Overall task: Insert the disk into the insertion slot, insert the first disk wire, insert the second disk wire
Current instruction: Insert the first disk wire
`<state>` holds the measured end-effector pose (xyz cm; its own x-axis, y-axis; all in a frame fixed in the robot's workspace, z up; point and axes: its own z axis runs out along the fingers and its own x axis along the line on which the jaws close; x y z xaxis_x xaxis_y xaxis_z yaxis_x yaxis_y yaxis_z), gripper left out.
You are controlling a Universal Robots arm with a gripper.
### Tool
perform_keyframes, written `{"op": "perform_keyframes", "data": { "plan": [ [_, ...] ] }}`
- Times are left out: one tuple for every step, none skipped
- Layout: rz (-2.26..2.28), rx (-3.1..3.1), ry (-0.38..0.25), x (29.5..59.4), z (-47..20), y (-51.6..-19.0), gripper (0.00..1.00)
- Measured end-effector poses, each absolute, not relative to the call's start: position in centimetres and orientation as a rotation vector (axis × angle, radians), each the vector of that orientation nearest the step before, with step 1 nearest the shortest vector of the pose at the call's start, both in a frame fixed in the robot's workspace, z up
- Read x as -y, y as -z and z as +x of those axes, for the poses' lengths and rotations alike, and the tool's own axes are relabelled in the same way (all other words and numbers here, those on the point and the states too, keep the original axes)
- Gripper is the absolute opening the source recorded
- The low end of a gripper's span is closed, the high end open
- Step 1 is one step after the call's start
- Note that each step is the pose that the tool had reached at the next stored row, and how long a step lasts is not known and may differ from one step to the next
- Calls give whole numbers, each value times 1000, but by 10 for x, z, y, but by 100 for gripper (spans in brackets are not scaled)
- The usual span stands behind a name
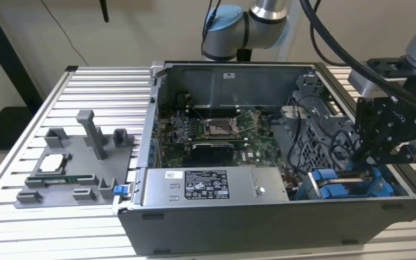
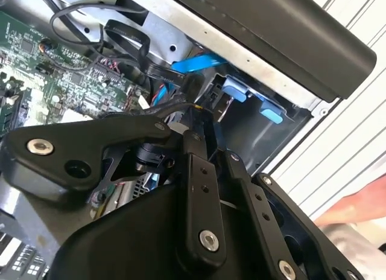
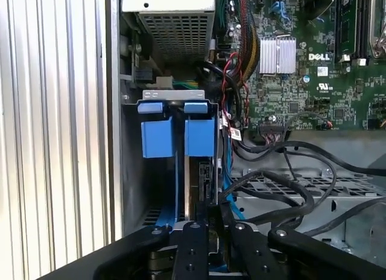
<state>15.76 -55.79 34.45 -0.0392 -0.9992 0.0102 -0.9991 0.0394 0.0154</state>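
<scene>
In the exterior view, my black gripper (image 1: 367, 162) reaches down into the insertion slot (image 1: 331, 187), a grey bay with blue plastic parts in the open computer case's corner. In the first wrist view the disk (image 3: 202, 177) stands edge-on inside the slot (image 3: 132, 171), beside two blue tabs (image 3: 160, 138). The gripper (image 3: 210, 210) sits at the disk's near end with its fingers close together. A black disk wire (image 3: 283, 201) loops in toward them. In the second wrist view a black wire with a yellow strand (image 2: 172, 108) ends at the gripper (image 2: 202, 117), near the slot's blue tabs (image 2: 235, 90).
The grey labelled power-supply box (image 1: 201, 187) lies beside the slot, and the motherboard (image 1: 215, 135) is behind it. A perforated metal cage (image 3: 301, 186) carries loose black cables. A grey fixture (image 1: 71, 168) with small parts stands on the slatted table. A hand (image 2: 362, 201) shows outside the case.
</scene>
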Motion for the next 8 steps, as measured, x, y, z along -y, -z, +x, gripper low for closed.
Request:
{"op": "perform_keyframes", "data": {
  "plan": [
    [2161, 2255, 7, 558, 158, -344, 0],
    [2159, 2258, 7, 558, 159, -344, 0],
    [2157, 2260, 7, 558, 160, -344, 0],
    [2155, 2261, 7, 558, 160, -344, 0],
    [2152, 2264, 7, 558, 161, -344, 0],
    [2148, 2268, 7, 558, 161, -343, 0],
    [2144, 2272, 7, 559, 161, -343, 0],
    [2138, 2277, 7, 559, 161, -343, 0]
  ]
}}
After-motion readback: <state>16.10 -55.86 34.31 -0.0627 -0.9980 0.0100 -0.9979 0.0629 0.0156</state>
